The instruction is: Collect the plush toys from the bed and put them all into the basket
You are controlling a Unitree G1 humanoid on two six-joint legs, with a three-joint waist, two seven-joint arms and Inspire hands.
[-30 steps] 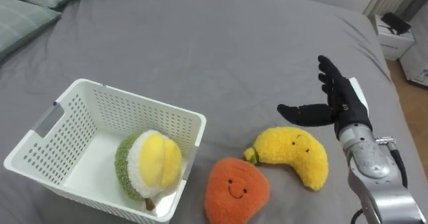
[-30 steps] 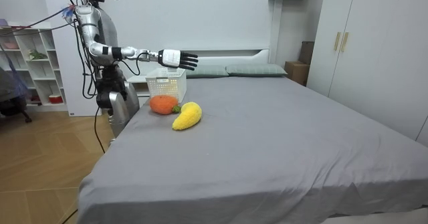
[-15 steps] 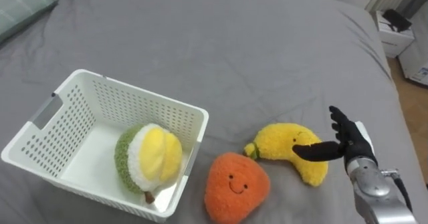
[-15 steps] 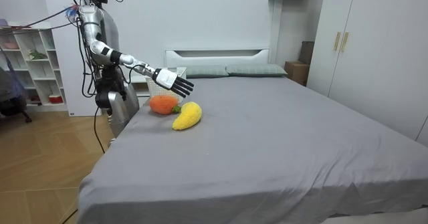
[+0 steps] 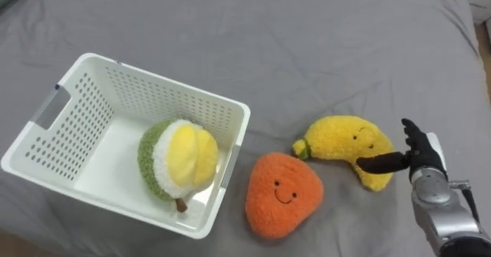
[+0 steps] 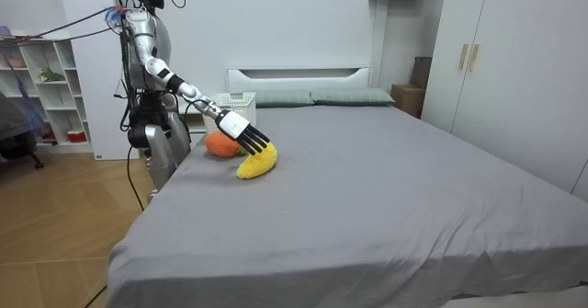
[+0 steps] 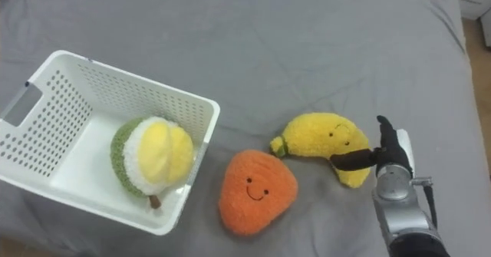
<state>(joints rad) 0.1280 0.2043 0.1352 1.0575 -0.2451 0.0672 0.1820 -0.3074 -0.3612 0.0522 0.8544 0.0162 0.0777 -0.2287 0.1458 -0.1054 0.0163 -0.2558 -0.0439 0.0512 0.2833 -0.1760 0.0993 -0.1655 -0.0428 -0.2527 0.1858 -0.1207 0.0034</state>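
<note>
Fingers of right hand spread straight, thumb above banana toy; its long axis crosswise, stem toward orange toy.

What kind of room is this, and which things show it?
Most likely a bedroom: a wide grey bed, pillows by its white headboard, and tall wardrobe doors beside it.
</note>
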